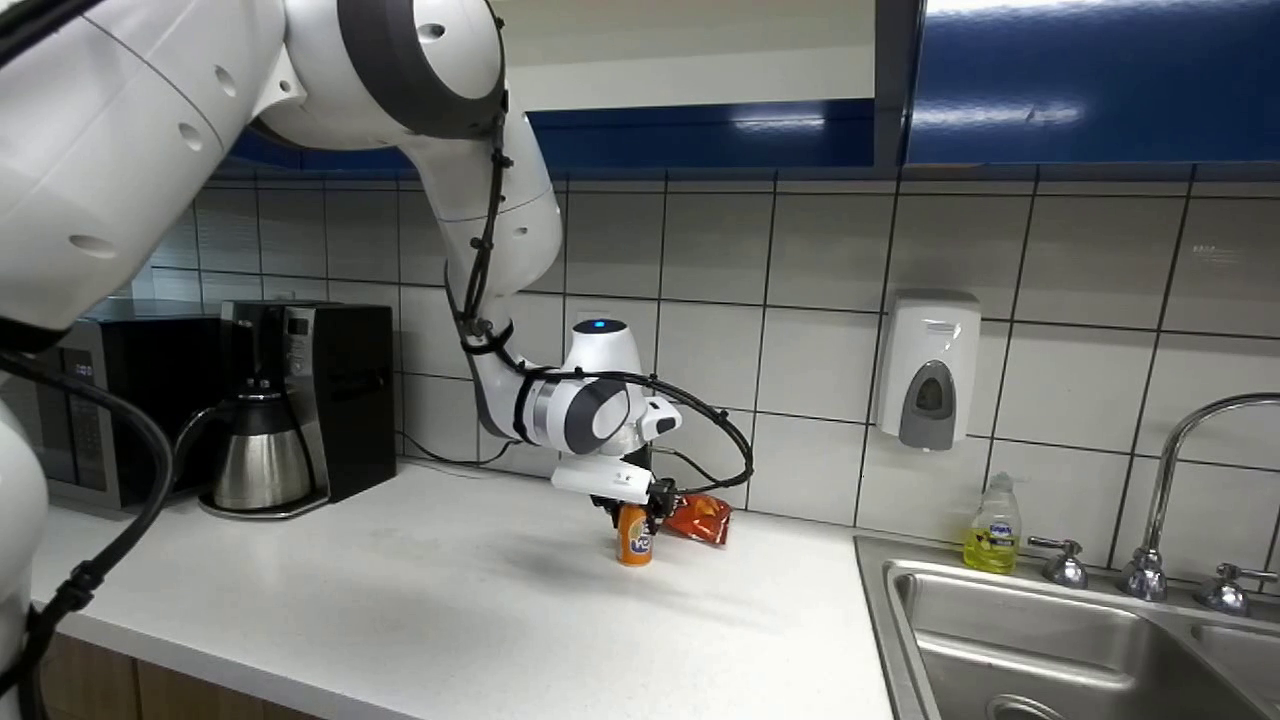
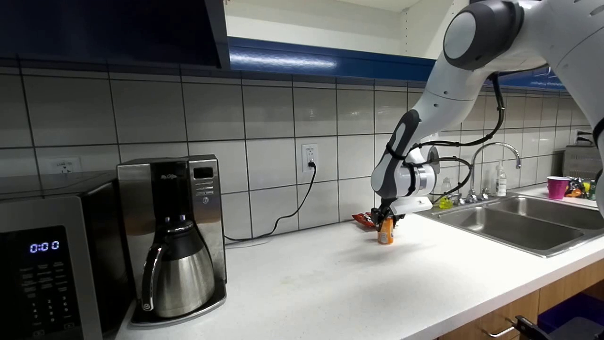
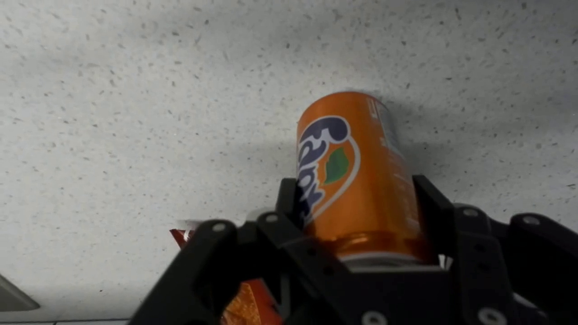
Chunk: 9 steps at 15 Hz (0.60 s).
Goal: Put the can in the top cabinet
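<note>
The orange can [image 1: 634, 540] stands upright on the white counter in both exterior views [image 2: 386, 232]. In the wrist view the can [image 3: 347, 153] shows its Fanta label. My gripper [image 3: 356, 196] points down over the can's upper part, with a black finger pad against each side. It is shut on the can; the can's top is partly hidden by the gripper. The gripper also shows in both exterior views [image 1: 634, 505] [image 2: 388, 218]. The top cabinet [image 1: 700, 135] is above the counter, with its white inside open to view and a blue lower edge [image 2: 283, 59].
A red chip bag [image 1: 700, 520] lies just behind the can near the tiled wall. A coffee maker [image 2: 172, 236] and microwave [image 2: 42, 264] stand along the counter. A sink [image 1: 1020, 620], dish soap [image 1: 993, 530] and soap dispenser [image 1: 930, 370] are on the opposite side.
</note>
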### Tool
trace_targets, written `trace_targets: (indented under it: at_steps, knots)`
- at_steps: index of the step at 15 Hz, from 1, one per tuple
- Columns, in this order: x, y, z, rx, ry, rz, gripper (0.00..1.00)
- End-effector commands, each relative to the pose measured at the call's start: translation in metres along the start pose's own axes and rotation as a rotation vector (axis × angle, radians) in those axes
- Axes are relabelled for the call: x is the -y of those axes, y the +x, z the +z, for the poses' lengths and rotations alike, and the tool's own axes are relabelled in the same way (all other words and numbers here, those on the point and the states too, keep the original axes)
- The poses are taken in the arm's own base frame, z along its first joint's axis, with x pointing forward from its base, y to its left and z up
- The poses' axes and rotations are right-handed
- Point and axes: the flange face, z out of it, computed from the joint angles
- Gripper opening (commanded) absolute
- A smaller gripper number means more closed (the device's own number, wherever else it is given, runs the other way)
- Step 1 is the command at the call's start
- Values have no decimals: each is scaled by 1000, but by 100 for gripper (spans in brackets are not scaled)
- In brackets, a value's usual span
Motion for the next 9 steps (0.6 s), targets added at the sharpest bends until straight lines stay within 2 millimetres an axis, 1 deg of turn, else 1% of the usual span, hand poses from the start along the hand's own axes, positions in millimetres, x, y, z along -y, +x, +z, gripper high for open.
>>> trace_targets:
  at_steps: [1,4,7,9]
  knots:
    - [-11,0,-20,58,5,30,38]
    - [-22,-6,-39,157,-2,40,38]
    - [-35,-11,-64,218,-18,47,38]
    - [-40,-14,-80,245,-27,41,38]
